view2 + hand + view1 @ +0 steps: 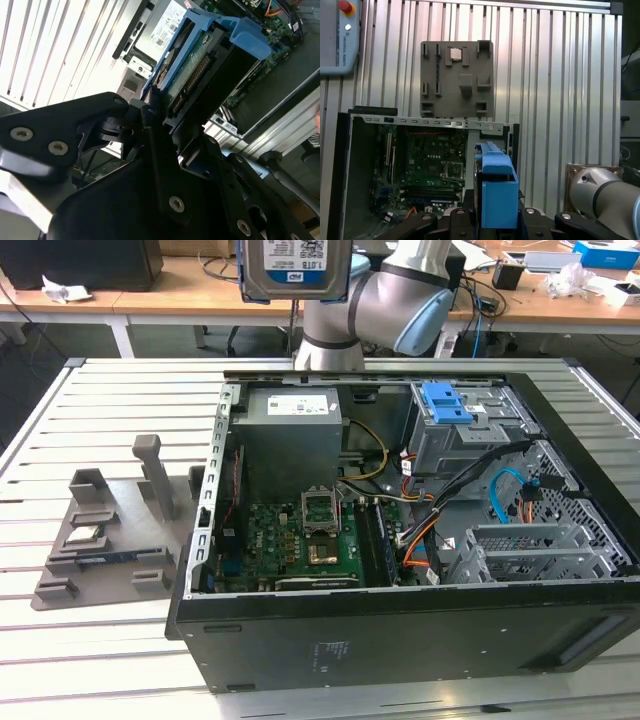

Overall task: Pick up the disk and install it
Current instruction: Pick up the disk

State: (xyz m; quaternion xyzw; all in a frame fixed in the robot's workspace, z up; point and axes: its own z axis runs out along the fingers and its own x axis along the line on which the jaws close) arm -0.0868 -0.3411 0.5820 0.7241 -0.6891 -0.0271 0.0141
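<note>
Disk position: the disk [295,265] hangs high in the air at the upper edge of the exterior view. It sits above the rear rim of the computer case [400,635] and well apart from it.
Fingers: my fingers [149,114] pinch the disk by one end, and the rest of it projects free past them.
Room below: open air lies between the disk and the case, and the case is open on the side facing up.
Case edges: a black rim runs all round the opening, with a perforated metal flange along the exterior view's left side.
Obstructions inside: the grey power supply [295,425] fills the rear left corner. The drive cage [470,440], with a blue bracket [445,400] on top, stands toward the exterior view's right. Black, blue and orange cables [480,485] cross in front of the cage.
Lower level: the motherboard [310,535] lies deep on the case floor.
Surface: the slatted metal surface [100,390] carries a grey fixture [110,530] right up against the case.
Disk appearance: a flat silver body with a white-and-blue label faces the exterior view, framed by a blue plastic carrier. The second wrist view shows the green board and connector row on its edge.
</note>
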